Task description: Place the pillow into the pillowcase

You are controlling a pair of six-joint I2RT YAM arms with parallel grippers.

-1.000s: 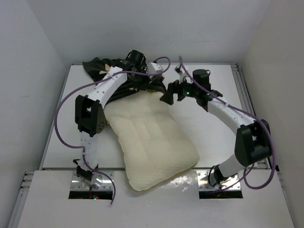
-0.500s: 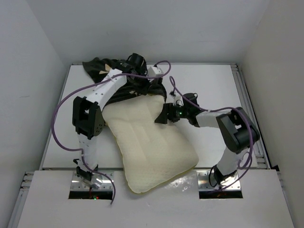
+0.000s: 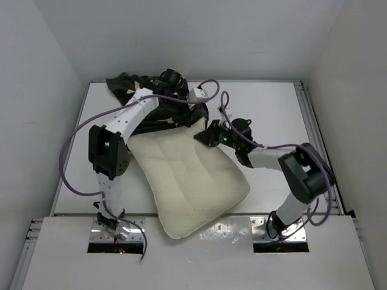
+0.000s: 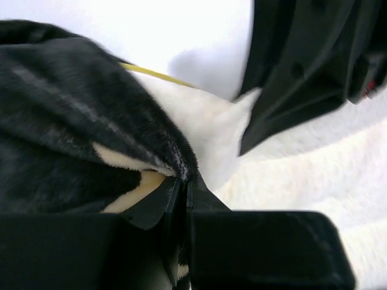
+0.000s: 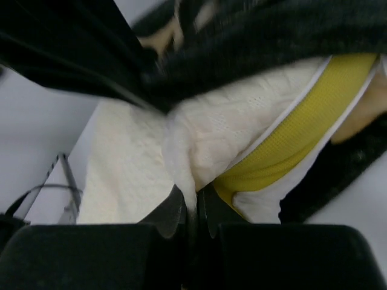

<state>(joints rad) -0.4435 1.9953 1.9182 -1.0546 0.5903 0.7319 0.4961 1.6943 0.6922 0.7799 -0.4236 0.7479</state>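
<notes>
Far back, right gripper (image 5: pixel 193 198) pinches pillow (image 5: pixel 136 151); left gripper (image 4: pixel 183 182), pillowcase (image 4: pixel 66 109).

Robotics lab test cell, plain white walls (image 3: pixel 199 42) boxing in a white table (image 3: pixel 272 103), two robot arms (image 3: pixel 130 115) bolted to metal plates (image 3: pixel 134 240) at its near edge, purple cables (image 3: pixel 61 164) looping along them, metal rails (image 3: pixel 309 115) down the table's right side
</notes>
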